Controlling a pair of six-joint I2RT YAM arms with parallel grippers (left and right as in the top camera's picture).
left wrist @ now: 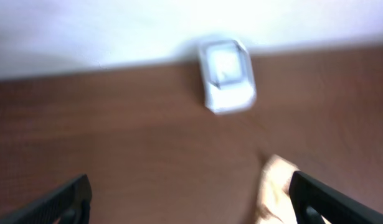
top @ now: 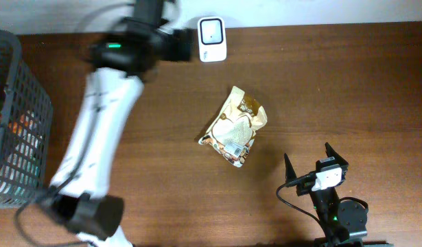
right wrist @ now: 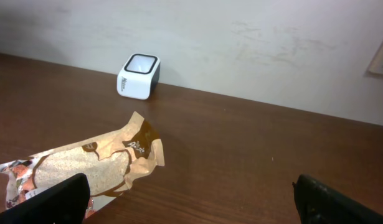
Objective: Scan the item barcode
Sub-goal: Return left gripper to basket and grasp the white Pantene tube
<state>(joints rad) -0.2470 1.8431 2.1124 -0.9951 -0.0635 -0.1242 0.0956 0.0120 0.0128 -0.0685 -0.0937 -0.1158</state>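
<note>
Left gripper [top: 182, 45] status: jaws wide apart, nothing between them. In the overhead view it sits at the 12 o'clock edge of the brown wooden table [top: 348, 82], just beside the scanner on its 9 o'clock side. That part of the view is motion-blurred. In the left wrist view the two black fingers [left wrist: 60, 202] stand at the lower corners, with bare table surface between them.

Right gripper [top: 307, 154] status: jaws wide apart and empty. It is at 5 o'clock on the table, tips directed toward 12 o'clock, well apart from the packet.

Dark grey plastic mesh basket [top: 18, 103]: at the 9 o'clock edge, partly cut off by the frame. Orange and green contents show through the mesh but cannot be identified.

White-shelled left arm [top: 101, 130]: runs from 7 o'clock up to the 12 o'clock edge.

Tan-and-white crinkled snack packet [top: 235, 127]: lies flat near the table centre, touched by neither gripper. Its darker brown end points toward 12 o'clock. A small pale label patch shows near the 6 o'clock end; whether bars are printed there cannot be told.

White box-shaped barcode scanner with a dark-framed window [top: 212, 30]: stands at the 12 o'clock table edge against the pale wall [top: 320, 10]. It is at 11 o'clock from the packet and well apart from it.
</note>
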